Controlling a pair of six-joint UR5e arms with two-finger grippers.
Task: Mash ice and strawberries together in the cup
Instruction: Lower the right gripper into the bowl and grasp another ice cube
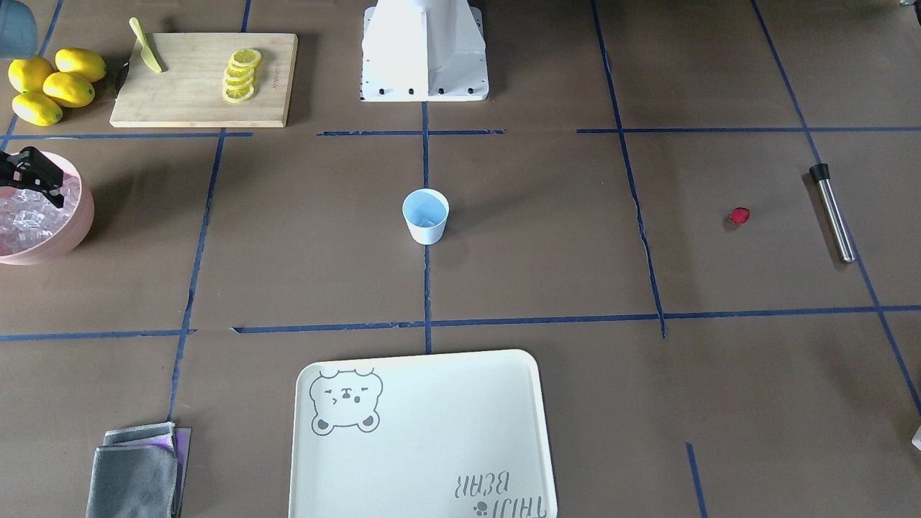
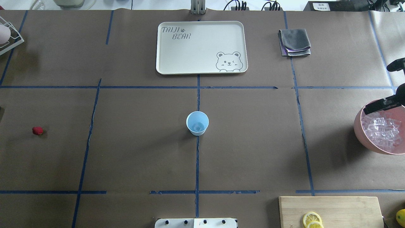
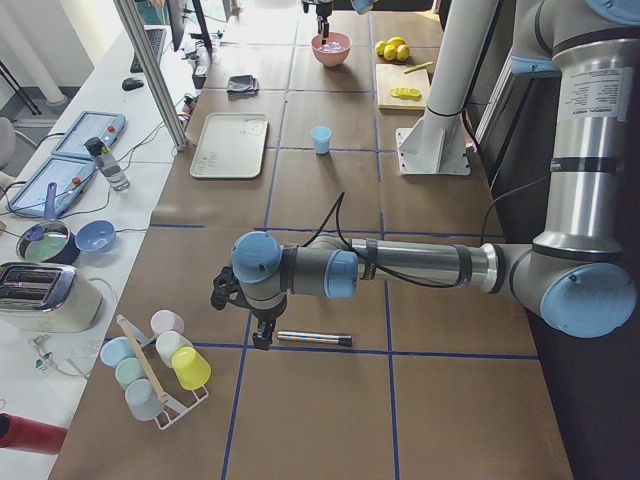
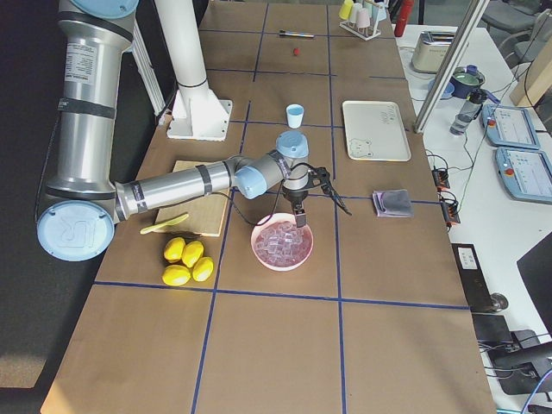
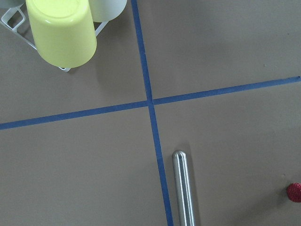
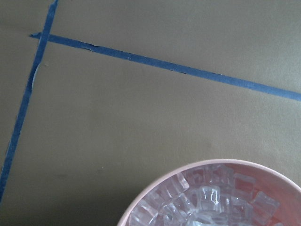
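The pale-blue cup (image 2: 197,123) stands upright at the table's centre, with a faint glassy shape at its bottom. Ice (image 2: 381,129) fills the pink bowl (image 2: 359,131) at the right edge. My right gripper (image 2: 376,89) hangs open over that bowl, one finger (image 1: 50,188) reaching down toward the cubes. A single red strawberry (image 2: 37,130) lies far left on the paper, and it also shows in the left wrist view (image 5: 295,192). My left gripper (image 3: 243,322) hovers by the end of a steel muddler (image 3: 313,338). That gripper is open.
A white bear tray (image 2: 164,68) and a folded grey cloth (image 2: 295,42) lie on the far side. A cutting board (image 1: 194,101) holds lemon slices (image 1: 241,75) and a knife (image 1: 146,49), with whole lemons (image 1: 54,86) beside it. A rack of cups (image 3: 160,365) stands near the left arm.
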